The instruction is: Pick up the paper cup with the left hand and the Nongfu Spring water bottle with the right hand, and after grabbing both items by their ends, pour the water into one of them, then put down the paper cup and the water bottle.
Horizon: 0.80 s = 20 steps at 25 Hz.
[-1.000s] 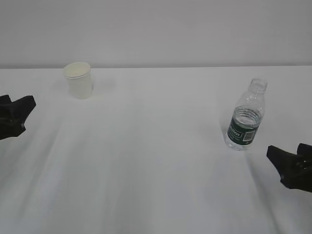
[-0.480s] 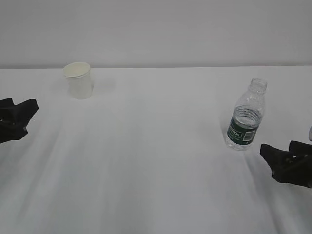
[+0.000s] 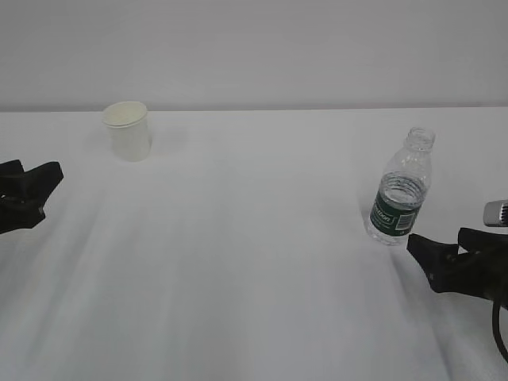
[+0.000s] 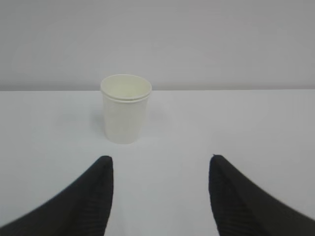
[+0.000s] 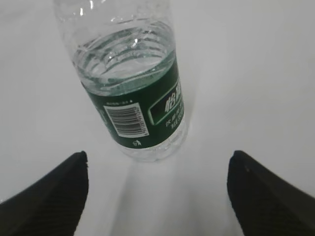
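The cream paper cup [image 3: 127, 130] [image 4: 125, 108] stands upright at the back left of the white table. The Nongfu Spring water bottle [image 3: 402, 193] [image 5: 132, 83], clear with a dark green label and no cap, stands upright at the right, with water in its lower half. My left gripper [image 3: 36, 186] [image 4: 161, 164] is open at the left edge, well short of the cup, with nothing between its fingers. My right gripper [image 3: 440, 258] [image 5: 158, 160] is open, its black fingers just in front of the bottle's base, not touching it.
The white table [image 3: 246, 262] reaches back to a plain pale wall [image 3: 254, 48]. Nothing else stands on it between cup and bottle.
My right gripper has moved left and toward the bottle and its jaws have spread wider. The left gripper has hardly moved. Cup and bottle stand as before.
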Each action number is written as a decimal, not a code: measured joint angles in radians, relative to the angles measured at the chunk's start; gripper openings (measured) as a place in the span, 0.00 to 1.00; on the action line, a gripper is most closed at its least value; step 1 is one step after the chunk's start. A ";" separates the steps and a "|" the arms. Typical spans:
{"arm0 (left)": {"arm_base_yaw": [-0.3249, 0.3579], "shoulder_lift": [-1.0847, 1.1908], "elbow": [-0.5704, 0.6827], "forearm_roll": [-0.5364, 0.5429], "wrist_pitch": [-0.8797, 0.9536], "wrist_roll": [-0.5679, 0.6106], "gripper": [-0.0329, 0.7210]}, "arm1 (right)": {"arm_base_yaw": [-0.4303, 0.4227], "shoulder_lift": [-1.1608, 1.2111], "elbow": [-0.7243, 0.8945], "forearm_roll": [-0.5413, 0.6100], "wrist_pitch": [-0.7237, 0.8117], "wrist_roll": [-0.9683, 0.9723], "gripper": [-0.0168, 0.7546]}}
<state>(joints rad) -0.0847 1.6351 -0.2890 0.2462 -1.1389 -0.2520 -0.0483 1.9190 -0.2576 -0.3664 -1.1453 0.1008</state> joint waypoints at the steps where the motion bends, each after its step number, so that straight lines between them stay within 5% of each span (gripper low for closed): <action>1: 0.000 0.000 0.000 0.001 0.000 0.000 0.63 | 0.000 0.002 -0.002 -0.004 0.000 0.002 0.89; 20: 0.000 0.000 0.000 0.009 0.000 0.000 0.63 | 0.000 0.048 -0.099 -0.061 -0.002 0.035 0.89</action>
<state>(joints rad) -0.0847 1.6351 -0.2890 0.2554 -1.1389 -0.2520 -0.0483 1.9668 -0.3567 -0.4276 -1.1470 0.1359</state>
